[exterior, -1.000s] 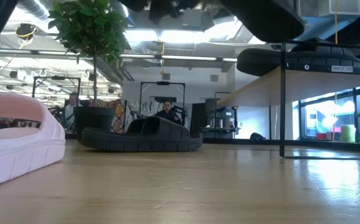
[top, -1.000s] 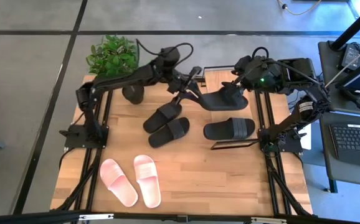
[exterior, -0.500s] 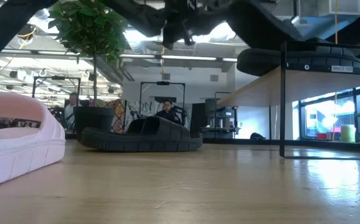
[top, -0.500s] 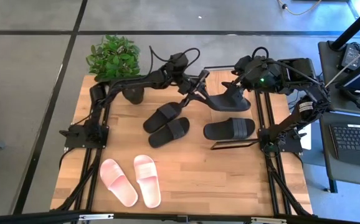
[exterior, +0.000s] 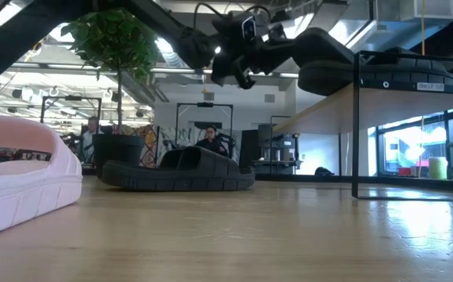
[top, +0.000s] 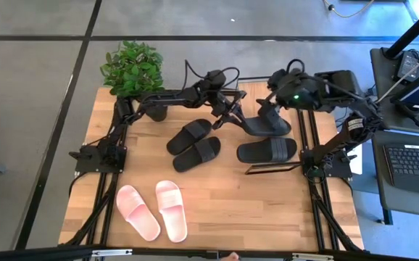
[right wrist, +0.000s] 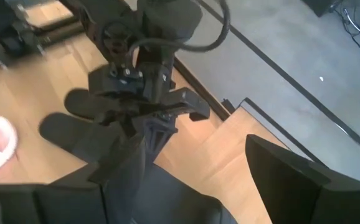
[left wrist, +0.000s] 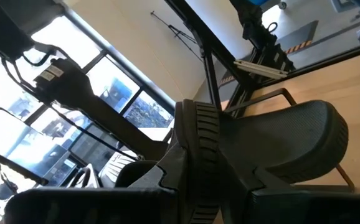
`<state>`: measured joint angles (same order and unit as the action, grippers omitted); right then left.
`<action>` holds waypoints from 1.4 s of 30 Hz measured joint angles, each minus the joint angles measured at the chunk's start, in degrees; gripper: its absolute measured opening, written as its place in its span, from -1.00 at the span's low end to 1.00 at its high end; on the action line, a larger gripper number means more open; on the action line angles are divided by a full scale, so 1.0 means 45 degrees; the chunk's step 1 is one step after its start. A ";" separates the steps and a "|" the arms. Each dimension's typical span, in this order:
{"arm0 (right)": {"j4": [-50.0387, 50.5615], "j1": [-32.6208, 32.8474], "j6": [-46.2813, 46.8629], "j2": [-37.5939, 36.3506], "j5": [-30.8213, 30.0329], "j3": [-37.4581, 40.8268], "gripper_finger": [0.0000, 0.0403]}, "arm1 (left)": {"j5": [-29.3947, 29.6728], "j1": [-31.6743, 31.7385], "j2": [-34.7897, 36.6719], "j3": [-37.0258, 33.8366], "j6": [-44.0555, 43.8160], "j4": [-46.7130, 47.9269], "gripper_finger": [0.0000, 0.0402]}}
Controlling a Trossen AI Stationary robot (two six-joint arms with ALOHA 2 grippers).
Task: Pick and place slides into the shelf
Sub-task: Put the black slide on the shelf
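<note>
Wooden tabletop (top: pixel 267 203) holds four slides, one more already on the shelf, while the left gripper (top: pixel 231 112), clenched on a black slide (top: pixel 264 125), carries it onto the shelf (top: pixel 249 93) at upper centre beside the open right gripper (top: pixel 273 101).

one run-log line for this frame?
left claw: shut on black slide, lifted at shelf | right claw: open, above shelf | pink slides: on table

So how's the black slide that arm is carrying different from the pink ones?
The carried slide is black, lifted off the table and tilted in the left tool by the shelf. The pink slides are pale and lie flat side by side on the table, untouched. Both kinds share one shape: open toe, wide strap.
</note>
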<state>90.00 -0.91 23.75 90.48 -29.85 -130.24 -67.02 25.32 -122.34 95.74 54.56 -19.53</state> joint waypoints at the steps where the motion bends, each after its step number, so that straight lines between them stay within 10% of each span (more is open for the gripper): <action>1: 0.0000 0.0000 -0.0003 0.0003 0.0003 0.0210 0.36 | 0.0000 0.0000 -0.0015 0.0000 0.0010 0.0039 -0.74; 18: -0.0005 0.0000 0.0020 -0.0010 0.0000 0.1030 0.36 | 0.1729 -0.0034 -0.0010 0.0000 -0.1538 0.0845 -0.50; 42: 0.0000 0.0005 -0.0049 -0.0010 0.0005 0.0977 0.36 | 0.1001 0.0068 -0.0010 0.0000 -0.2680 0.1692 0.02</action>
<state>90.00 -0.89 23.53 90.43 -29.82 -125.84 -62.52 25.63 -122.39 95.74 42.50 -11.91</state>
